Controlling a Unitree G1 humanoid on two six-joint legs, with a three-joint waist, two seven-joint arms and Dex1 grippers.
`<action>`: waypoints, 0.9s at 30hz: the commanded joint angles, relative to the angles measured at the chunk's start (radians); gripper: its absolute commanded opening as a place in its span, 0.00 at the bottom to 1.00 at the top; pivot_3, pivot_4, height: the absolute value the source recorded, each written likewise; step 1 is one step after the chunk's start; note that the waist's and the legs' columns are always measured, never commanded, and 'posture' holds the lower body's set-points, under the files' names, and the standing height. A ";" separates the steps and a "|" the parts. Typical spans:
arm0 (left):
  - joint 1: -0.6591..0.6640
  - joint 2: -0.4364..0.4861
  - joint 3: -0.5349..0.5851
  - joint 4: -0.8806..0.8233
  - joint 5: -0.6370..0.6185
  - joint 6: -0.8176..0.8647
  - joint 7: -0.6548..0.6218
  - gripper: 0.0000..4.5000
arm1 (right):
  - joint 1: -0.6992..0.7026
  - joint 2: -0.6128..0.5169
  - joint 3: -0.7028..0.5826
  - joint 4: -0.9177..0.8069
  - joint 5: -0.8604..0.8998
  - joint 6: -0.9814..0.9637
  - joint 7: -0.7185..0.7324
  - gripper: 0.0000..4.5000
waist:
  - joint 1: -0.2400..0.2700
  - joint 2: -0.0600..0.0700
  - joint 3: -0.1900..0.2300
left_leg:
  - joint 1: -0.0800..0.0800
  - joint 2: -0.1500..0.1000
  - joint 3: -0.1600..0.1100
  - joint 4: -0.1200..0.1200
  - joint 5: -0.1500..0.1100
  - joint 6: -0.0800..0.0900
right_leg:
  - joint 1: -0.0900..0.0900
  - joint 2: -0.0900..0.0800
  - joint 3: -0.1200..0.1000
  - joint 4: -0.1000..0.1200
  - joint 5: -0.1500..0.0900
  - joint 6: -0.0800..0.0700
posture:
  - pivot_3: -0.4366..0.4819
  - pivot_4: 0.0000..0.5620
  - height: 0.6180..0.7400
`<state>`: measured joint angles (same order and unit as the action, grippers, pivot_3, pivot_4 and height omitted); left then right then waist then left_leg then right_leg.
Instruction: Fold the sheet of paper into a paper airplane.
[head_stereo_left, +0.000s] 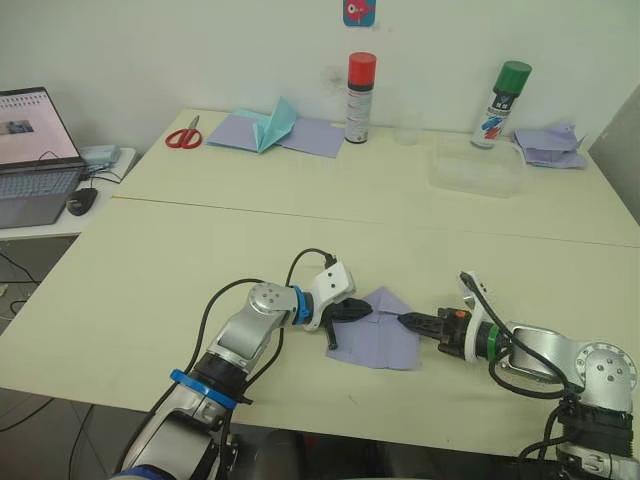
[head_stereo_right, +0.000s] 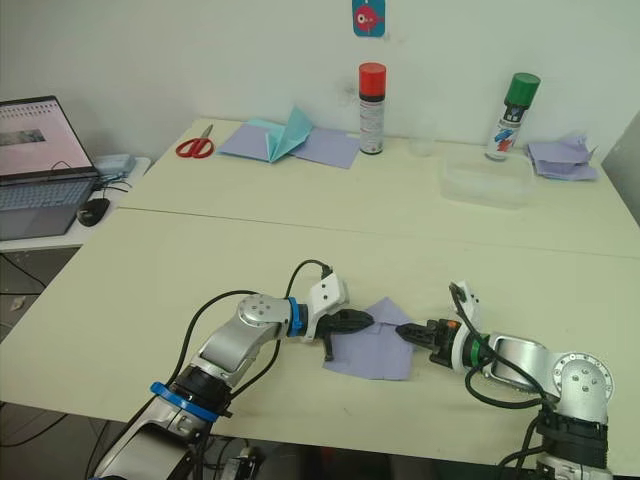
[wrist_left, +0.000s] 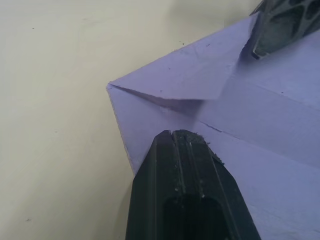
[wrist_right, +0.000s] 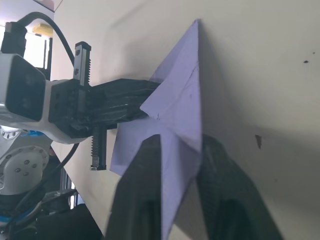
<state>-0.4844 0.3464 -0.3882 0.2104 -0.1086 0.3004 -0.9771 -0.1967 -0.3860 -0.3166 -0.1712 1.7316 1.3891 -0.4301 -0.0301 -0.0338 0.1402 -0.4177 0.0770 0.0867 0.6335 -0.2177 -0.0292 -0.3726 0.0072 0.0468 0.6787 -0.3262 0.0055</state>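
Observation:
The sheet of paper (head_stereo_left: 378, 342) lies near the table's front edge, pale lavender, with one corner folded over into a triangular flap (wrist_left: 200, 75). My left gripper (head_stereo_left: 367, 313) is shut, and its tips rest on the sheet's left side beside the flap. From the right, my right gripper (head_stereo_left: 404, 321) is closing on the sheet's right edge. In the right wrist view that paper edge (wrist_right: 182, 100) runs between its two fingers (wrist_right: 225, 200). The tips of the two grippers are a few centimetres apart.
At the back stand red scissors (head_stereo_left: 184, 136), lavender sheets with a teal folded shape (head_stereo_left: 272, 126), a red-capped can (head_stereo_left: 360, 97), a green-capped can (head_stereo_left: 503, 104), a clear plastic box (head_stereo_left: 478, 166) and crumpled lavender paper (head_stereo_left: 550, 146). A laptop (head_stereo_left: 35, 150) and a mouse (head_stereo_left: 82, 200) are on the left.

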 joint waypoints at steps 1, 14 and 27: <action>0.016 0.008 -0.044 0.055 0.053 0.027 -0.005 0.00 | 0.005 -0.056 0.068 -0.023 0.119 -0.111 -0.053 0.00 | 0.000 0.000 0.000 | 0.000 0.000 0.000 0.000 0.000 0.000 | 0.000 0.000 0.000 0.000 0.000 0.000 | 0.48 0.27 1.00; 0.022 0.009 -0.044 0.054 0.061 0.029 -0.014 0.00 | -0.060 -0.204 0.261 -0.065 0.148 -0.243 0.034 0.00 | 0.001 0.000 0.000 | 0.000 0.001 0.000 -0.001 0.000 0.000 | 0.000 0.000 0.000 -0.001 0.000 0.000 | 0.48 0.27 1.00; 0.010 0.004 -0.044 0.057 0.060 0.025 -0.025 0.00 | -0.110 -0.165 0.352 -0.058 -0.007 -0.281 0.133 0.00 | 0.001 0.000 0.000 | -0.001 0.001 0.000 -0.003 0.000 0.000 | 0.000 0.000 -0.001 -0.003 0.000 0.000 | 0.48 0.27 1.00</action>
<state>-0.4946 0.3471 -0.3889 0.2137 -0.0951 0.2981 -1.0037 -0.2904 -0.5552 0.0352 -0.2018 1.7278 1.1214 -0.3228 -0.0286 -0.0342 0.1405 -0.4184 0.0777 0.0867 0.6308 -0.2176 -0.0291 -0.3729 0.0068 0.0461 0.6754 -0.3263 0.0056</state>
